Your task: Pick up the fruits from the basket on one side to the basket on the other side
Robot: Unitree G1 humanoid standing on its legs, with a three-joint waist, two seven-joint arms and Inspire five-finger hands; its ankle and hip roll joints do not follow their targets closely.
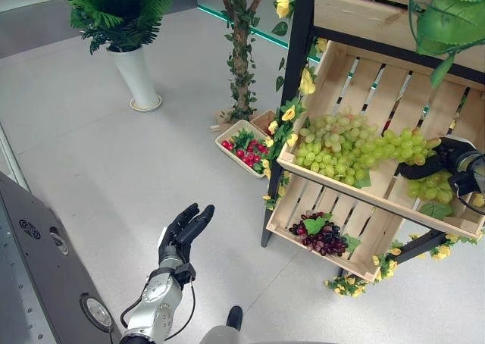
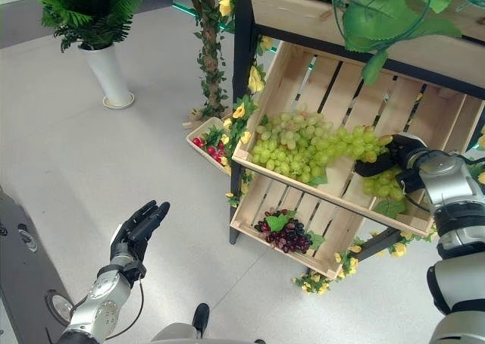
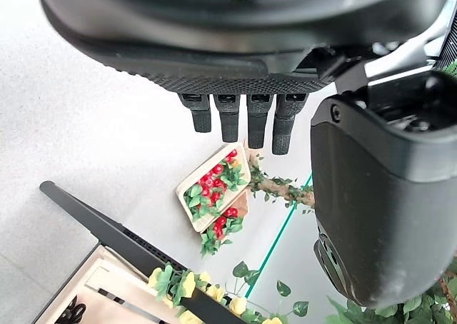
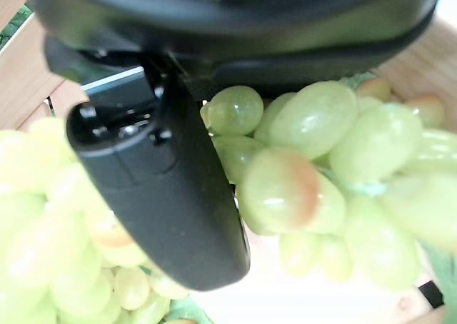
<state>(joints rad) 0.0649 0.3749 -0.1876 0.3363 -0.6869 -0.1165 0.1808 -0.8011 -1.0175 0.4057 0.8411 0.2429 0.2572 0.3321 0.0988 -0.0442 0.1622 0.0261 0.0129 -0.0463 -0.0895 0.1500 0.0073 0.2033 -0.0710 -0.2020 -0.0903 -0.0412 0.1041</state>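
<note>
Right hand (image 2: pixel 398 156) at right edge of the head views, reaching into the upper wooden crate (image 1: pixel 356 79) of the black-framed shelf. It sits among the green grapes (image 1: pixel 345 147), touching them at the right end of the pile. Right wrist view: thumb (image 4: pixel 161 188) lies against pale green grapes (image 4: pixel 307 160) packed close all round, other fingers hidden, so cannot tell if they are clenched or released.

Green grape pile lies centre-right of frame, spread across the slatted floor of the upper crate, one more bunch (image 1: pixel 432 186) just below the hand. Lower crate (image 1: pixel 303 207) beneath holds a dark purple grape bunch (image 1: pixel 322 238) with a green leaf on top.

Left hand (image 1: pixel 182 230) lower left of frame, over the grey floor (image 1: pixel 114 170), well apart from the shelf, fingers (image 3: pixel 250 117) straight and released, holding nothing.

Small crate of red fruit (image 1: pixel 244 148) on the floor at the foot of an ivy-wrapped trunk (image 1: pixel 241 64), just left of the shelf. White vase with a green fern (image 1: pixel 136 75) upper left. Yellow flowers (image 1: pixel 288 114) with leaves run along the shelf frame.
</note>
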